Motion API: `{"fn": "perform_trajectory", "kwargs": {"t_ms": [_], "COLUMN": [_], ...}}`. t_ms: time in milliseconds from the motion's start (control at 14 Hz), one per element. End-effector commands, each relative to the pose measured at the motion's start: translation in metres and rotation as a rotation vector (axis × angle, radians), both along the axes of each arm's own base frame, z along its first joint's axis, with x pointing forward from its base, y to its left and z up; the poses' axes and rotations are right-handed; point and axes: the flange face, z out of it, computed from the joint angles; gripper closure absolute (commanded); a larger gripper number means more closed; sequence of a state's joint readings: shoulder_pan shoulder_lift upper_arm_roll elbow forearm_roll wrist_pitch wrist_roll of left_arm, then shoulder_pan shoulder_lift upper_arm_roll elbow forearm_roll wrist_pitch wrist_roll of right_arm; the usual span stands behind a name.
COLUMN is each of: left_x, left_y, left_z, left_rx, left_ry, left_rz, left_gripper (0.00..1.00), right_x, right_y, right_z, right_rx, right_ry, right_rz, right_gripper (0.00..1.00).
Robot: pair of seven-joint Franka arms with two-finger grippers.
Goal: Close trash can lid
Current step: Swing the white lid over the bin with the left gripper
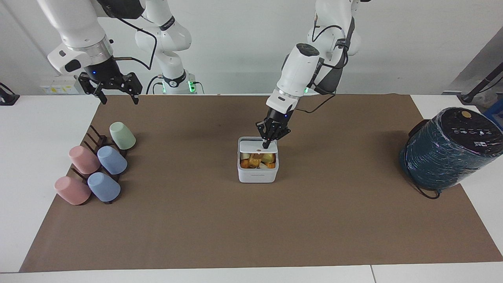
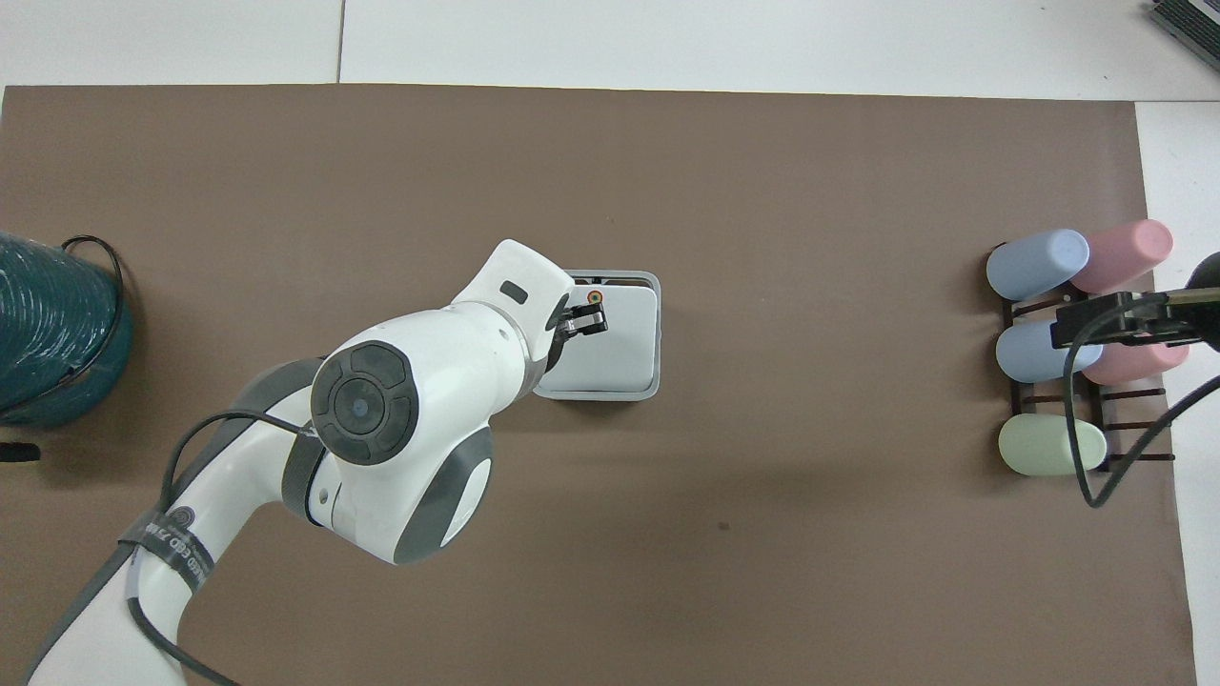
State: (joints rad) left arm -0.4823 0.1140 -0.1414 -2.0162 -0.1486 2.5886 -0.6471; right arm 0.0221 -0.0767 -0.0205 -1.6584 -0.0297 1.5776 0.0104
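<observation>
Nearly shut: left gripper point(image 1: 268, 144), fingers pinched together, gripping nothing, pressed flat white square hinged lid point(image 1: 257, 147) over small white square plastic trash can point(image 1: 257, 173); heaped food scraps point(image 1: 257, 160) might block closure, or fingertips slip off. Right gripper point(image 1: 116, 94) waited spread, empty, above cup rack point(image 1: 96, 143).

The trash can point(image 1: 257, 173) is a small white square box with rounded corners, upright at the middle of the brown-covered bench point(image 1: 251, 220). Its front wall carries faint small text. The lid point(image 1: 258, 146), flat and white with an orange dot on top, is hinged at the robots' edge, twelve o'clock in the facing view, and tilts partly down, the gap at six o'clock showing food scraps point(image 1: 257, 160) inside.
</observation>
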Motion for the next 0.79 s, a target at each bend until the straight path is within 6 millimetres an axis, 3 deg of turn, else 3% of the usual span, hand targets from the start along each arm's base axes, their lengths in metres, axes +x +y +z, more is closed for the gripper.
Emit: {"fn": "perform_trajectory", "kwargs": {"t_ms": [0, 357, 714], "left_x": [0.008, 0.025, 0.024], "left_y": [0.0, -0.008, -0.016], "left_z": [-0.016, -0.043, -0.067], "left_rx": [-0.022, -0.037, -0.027], "left_ry": [-0.003, -0.012, 0.007], "left_rz": [0.023, 0.037, 0.027], "left_gripper": [1.0, 1.0, 1.0], "right_x": [-0.007, -0.007, -0.007], "right_y": [-0.001, -0.001, -0.001], "right_z": [0.001, 0.001, 0.001], "right_rx": [0.013, 0.013, 0.013], "right_ry": [0.004, 0.004, 0.004], "right_rz": [0.022, 0.022, 0.022], "right_gripper": [0.0, 0.0, 0.0]}}
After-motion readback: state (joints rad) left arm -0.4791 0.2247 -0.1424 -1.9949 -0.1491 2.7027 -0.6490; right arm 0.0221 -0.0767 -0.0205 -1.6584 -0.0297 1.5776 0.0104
